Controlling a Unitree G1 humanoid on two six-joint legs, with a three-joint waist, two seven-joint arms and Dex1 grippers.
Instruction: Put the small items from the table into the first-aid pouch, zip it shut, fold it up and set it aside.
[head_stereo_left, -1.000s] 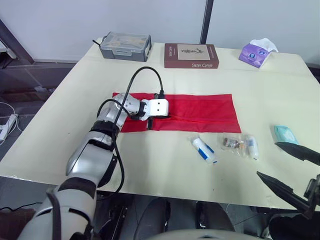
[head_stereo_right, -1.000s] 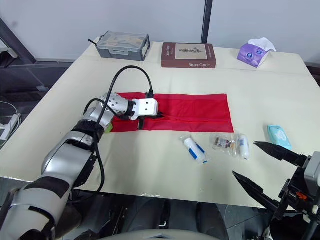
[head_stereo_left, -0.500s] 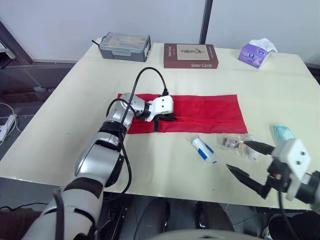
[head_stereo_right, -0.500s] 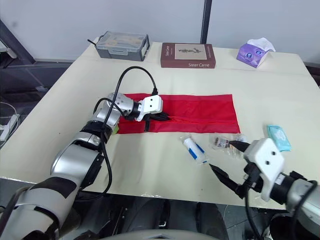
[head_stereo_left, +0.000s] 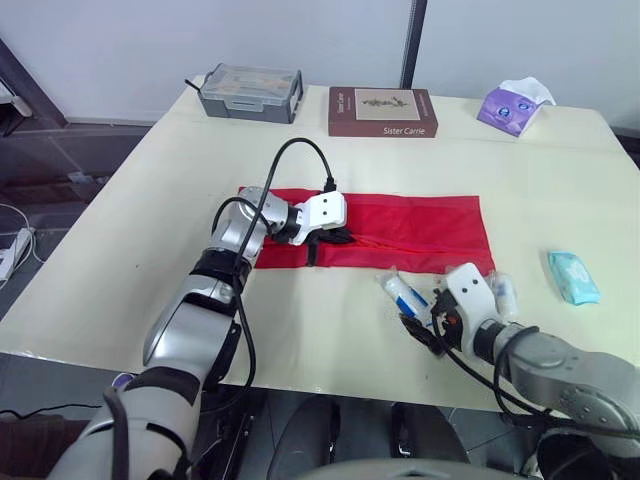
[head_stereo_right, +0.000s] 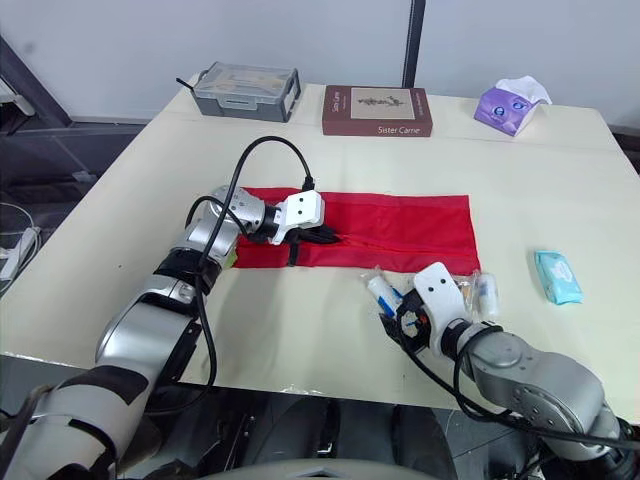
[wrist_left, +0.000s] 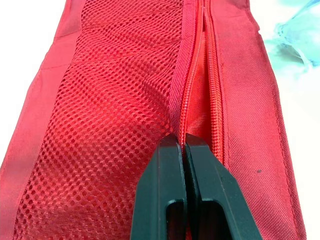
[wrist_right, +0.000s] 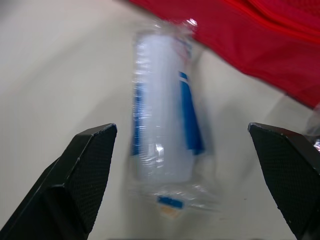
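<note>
Red nylon and mesh, the first-aid pouch (head_stereo_left: 400, 228) lies flat mid-table, its zip edge pinched between the closed fingers of the left gripper (wrist_left: 179, 145). The risk sits with the right gripper (wrist_right: 181, 131), whose fingers stand wide apart on either side of a clear-wrapped white-and-blue tube (head_stereo_left: 404, 294). If they close on loose film rather than the body, the tube could slip free or roll toward the table edge at 6 o'clock. A slack hold on the zip could also let the opening fall shut. The tube lies between the open fingers, clear of both, just beside the pouch's near hem, at 5 o'clock from the pouch's middle. A small white bottle (head_stereo_left: 503, 290) and a teal packet (head_stereo_left: 573, 277) lie on toward 3 o'clock.
</note>
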